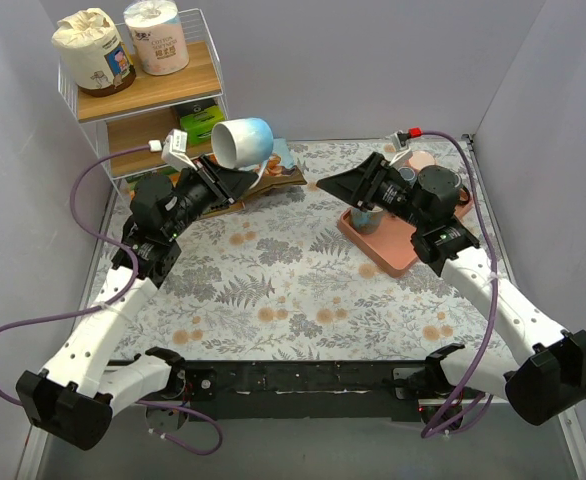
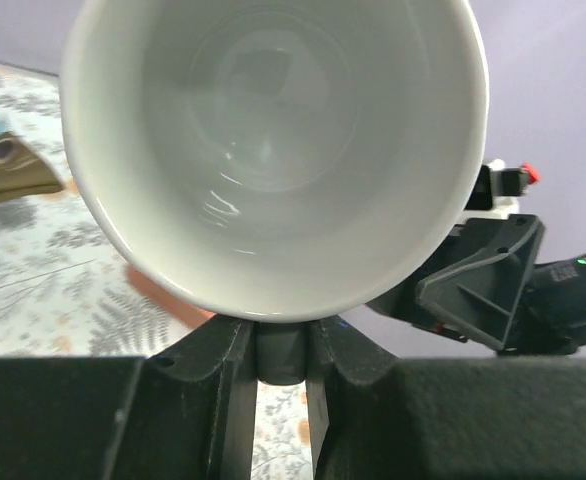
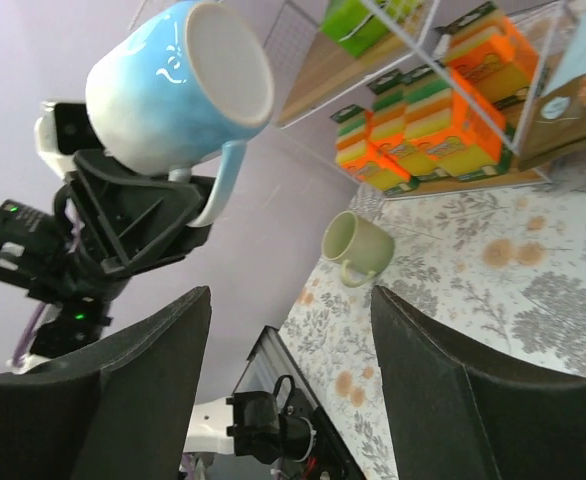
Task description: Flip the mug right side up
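A blue-and-white mug (image 1: 243,142) hangs in the air near the shelf, lying on its side. My left gripper (image 1: 235,180) is shut on its handle. In the left wrist view the mug's white inside (image 2: 273,150) faces the camera and the handle (image 2: 278,350) sits clamped between the fingers. The right wrist view shows the mug (image 3: 173,85) from the side, with my left gripper (image 3: 138,215) under it. My right gripper (image 1: 335,185) is open and empty above the pink tray's left end, well apart from the mug; its two fingers (image 3: 143,370) frame that view.
A wire shelf (image 1: 148,90) with paper rolls and sponges stands at the back left. A pink tray (image 1: 403,258) holding a small cup (image 1: 368,218) lies at the right. A green mug (image 3: 358,245) sits on the floral cloth by the shelf. A brown flat item (image 1: 278,172) lies behind the mug.
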